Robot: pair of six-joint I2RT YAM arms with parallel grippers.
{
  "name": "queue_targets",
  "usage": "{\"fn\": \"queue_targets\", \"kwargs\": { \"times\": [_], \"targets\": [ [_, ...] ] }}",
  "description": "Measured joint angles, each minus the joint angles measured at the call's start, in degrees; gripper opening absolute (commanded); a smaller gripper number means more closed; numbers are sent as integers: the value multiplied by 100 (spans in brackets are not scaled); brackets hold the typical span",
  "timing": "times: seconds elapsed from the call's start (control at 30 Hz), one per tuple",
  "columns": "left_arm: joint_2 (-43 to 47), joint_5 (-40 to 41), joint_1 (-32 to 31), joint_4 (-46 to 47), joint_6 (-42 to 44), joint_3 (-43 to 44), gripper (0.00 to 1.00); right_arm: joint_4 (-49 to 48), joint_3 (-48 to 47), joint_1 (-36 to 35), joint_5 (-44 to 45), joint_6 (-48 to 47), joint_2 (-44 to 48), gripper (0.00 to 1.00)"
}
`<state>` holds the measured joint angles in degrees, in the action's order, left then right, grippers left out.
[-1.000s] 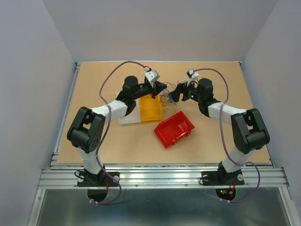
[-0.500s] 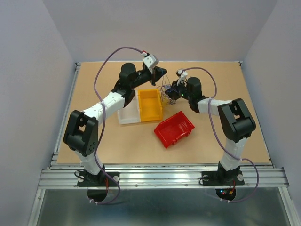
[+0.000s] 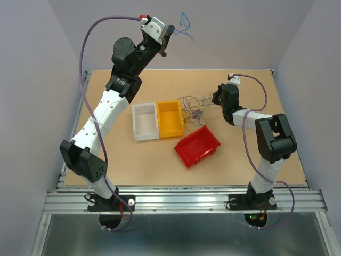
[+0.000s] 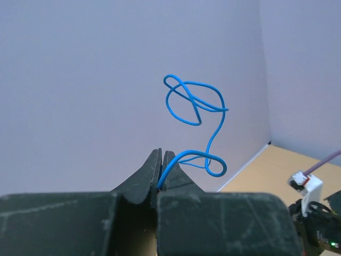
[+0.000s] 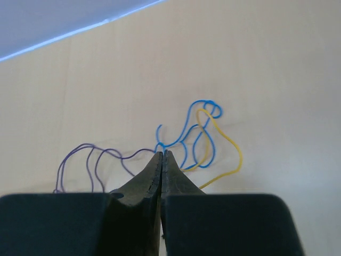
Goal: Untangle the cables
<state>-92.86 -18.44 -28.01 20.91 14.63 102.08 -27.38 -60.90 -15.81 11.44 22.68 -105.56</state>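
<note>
**A:** Entry one, the left pincer point(image 4: 161, 160). What state is to be recorded?

**B:** Clenched on a blue cable point(image 4: 194, 101). The cable is nipped at the very tips. From there it is carried upward in loose loops, in free air, with the pale wall point(image 4: 80, 80) behind it.

**A:** Entry two, the right pincer point(image 5: 162, 156)?

**B:** Clenched, and held low over the worktop point(image 5: 266, 64). A blue strand point(image 5: 198, 125) and a purple strand point(image 5: 88, 157) are seen lying on the worktop beyond its tips and are entered as not nipped. A yellow strand point(image 5: 232, 154) is looped through the blue one just beyond the tips.

**A:** Where is the remainder to be listed?

**B:** The tangle of cables point(image 3: 193, 110) is laid on the worktop just beside the right pincer, between it and a yellow bin point(image 3: 170, 120). A white bin point(image 3: 145, 122) is set touching the yellow bin on the side away from that pincer. A red bin point(image 3: 198, 145) is placed near the right pincer, toward the arm bases and tilted askew. The left pincer is raised high above all of these, well apart from the right pincer.
</note>
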Motion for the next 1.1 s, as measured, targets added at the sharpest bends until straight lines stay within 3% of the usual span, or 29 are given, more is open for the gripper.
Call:
{"fn": "queue_targets", "kwargs": {
  "times": [0.13, 0.27, 0.37, 0.6, 0.9, 1.1],
  "targets": [
    [-46, 348, 2, -315, 166, 387, 0, 109, 44, 214, 20, 173, 4, 8],
    [103, 511, 2, -426, 256, -13, 0, 170, 149, 199, -59, 177, 94, 9],
    [411, 667, 24, -577, 295, -866, 0, 190, 286, 170, -63, 146, 295, 26],
    [1596, 1051, 240, -1091, 295, -3049, 0, 168, 387, 155, -212, 83, 621, 27],
    [2942, 1388, 341, -2717, 461, -3766, 0, 184, 485, 155, -516, 90, 645, 28],
    [3034, 1294, 341, -3115, 549, -4378, 0, 168, 557, 155, -820, 96, 645, 28]
  ]
}}
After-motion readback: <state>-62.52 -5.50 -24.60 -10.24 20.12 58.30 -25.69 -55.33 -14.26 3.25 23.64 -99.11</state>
